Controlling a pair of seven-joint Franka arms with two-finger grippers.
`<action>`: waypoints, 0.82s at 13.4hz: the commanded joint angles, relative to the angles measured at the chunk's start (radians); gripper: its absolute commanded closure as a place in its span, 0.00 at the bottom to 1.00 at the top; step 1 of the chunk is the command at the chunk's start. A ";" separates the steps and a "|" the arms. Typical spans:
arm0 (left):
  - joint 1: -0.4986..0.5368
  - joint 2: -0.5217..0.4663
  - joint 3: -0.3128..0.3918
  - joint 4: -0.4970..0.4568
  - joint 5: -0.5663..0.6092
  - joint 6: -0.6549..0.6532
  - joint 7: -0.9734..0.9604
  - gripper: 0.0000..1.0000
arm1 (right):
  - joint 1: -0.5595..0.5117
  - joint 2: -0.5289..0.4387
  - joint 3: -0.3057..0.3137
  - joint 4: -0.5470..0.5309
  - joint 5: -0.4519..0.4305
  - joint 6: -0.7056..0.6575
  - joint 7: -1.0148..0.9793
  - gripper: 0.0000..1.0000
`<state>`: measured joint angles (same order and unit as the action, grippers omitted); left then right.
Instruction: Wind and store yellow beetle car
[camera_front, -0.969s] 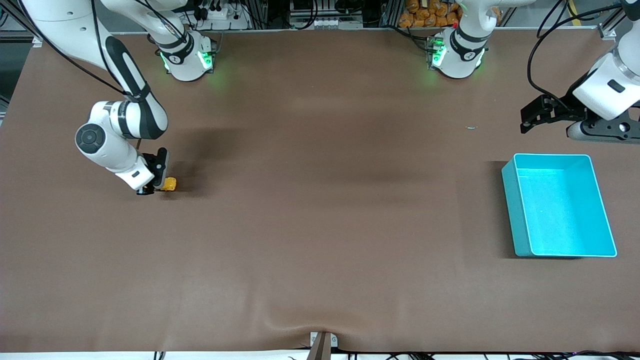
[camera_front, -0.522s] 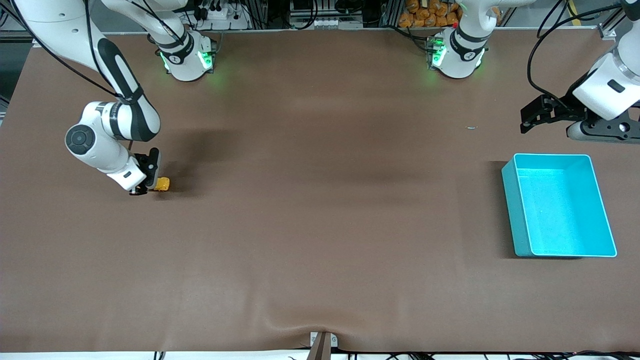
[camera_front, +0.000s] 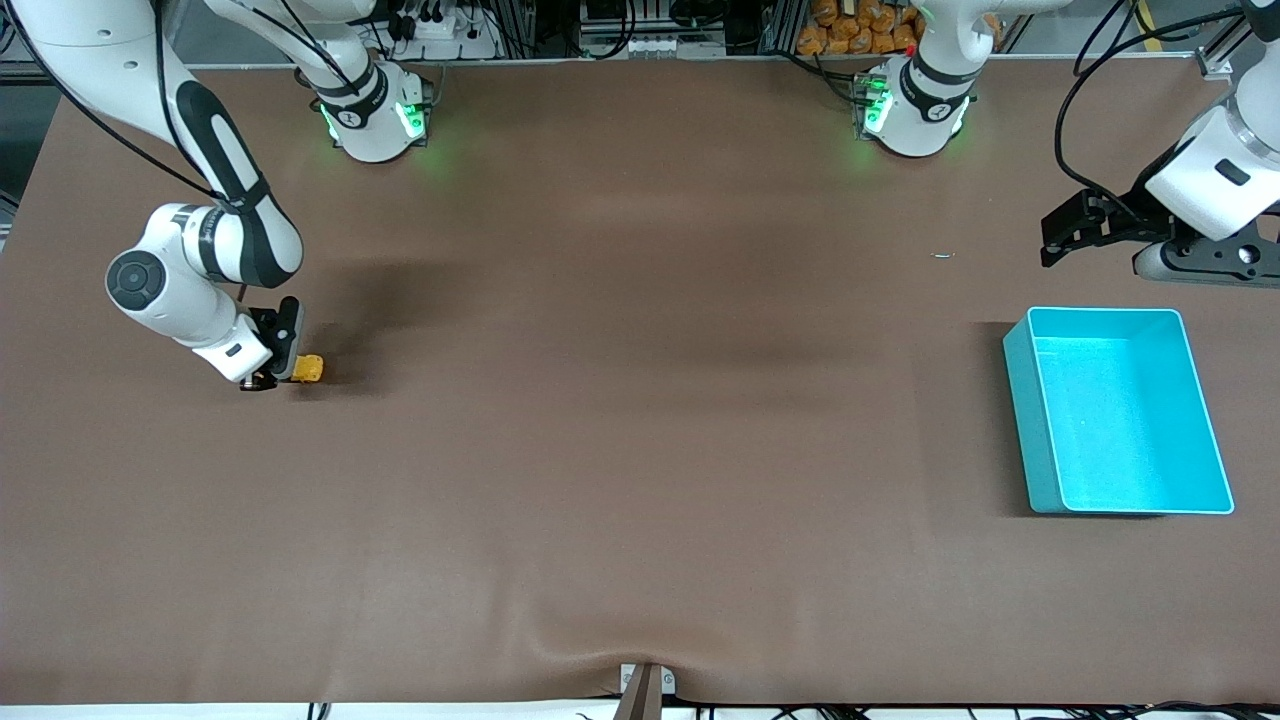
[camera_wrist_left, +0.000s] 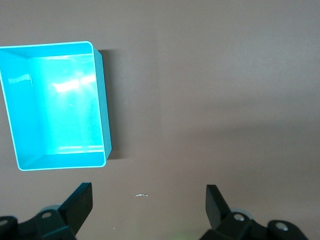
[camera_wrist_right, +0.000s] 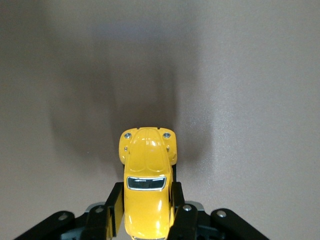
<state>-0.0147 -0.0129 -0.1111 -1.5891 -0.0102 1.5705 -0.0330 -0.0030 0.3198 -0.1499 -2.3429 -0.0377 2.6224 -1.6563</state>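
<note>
Gripping the yellow beetle car (camera_wrist_right: 148, 190) on the surface (camera_front: 640, 450), my right gripper (camera_front: 283, 368) stays low; my left gripper (camera_wrist_left: 147, 207) waits, fingers spread, near the teal bin (camera_front: 1017, 400).

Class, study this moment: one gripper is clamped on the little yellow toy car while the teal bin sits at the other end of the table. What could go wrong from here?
1. The right gripper pinches only the rear of the small yellow beetle-shaped toy car; the protruding front could possibly twist or slip free.
2. The open teal plastic bin lies toward the left arm's end, so the car may miss it.
3. The open left gripper waits above the brown table near the bin; the arms might crowd each other.
</note>
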 joint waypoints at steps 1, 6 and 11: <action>0.007 -0.007 -0.001 0.006 -0.013 -0.009 0.018 0.00 | -0.046 0.084 0.009 0.030 0.021 0.022 -0.066 0.65; 0.007 -0.007 -0.001 0.006 -0.013 -0.009 0.018 0.00 | -0.098 0.090 0.009 0.040 0.021 0.018 -0.118 0.64; 0.007 -0.007 -0.001 0.006 -0.013 -0.009 0.019 0.00 | -0.141 0.093 0.009 0.045 0.021 0.007 -0.123 0.63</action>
<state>-0.0146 -0.0129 -0.1109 -1.5891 -0.0102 1.5705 -0.0330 -0.1045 0.3374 -0.1508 -2.3161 -0.0369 2.6210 -1.7453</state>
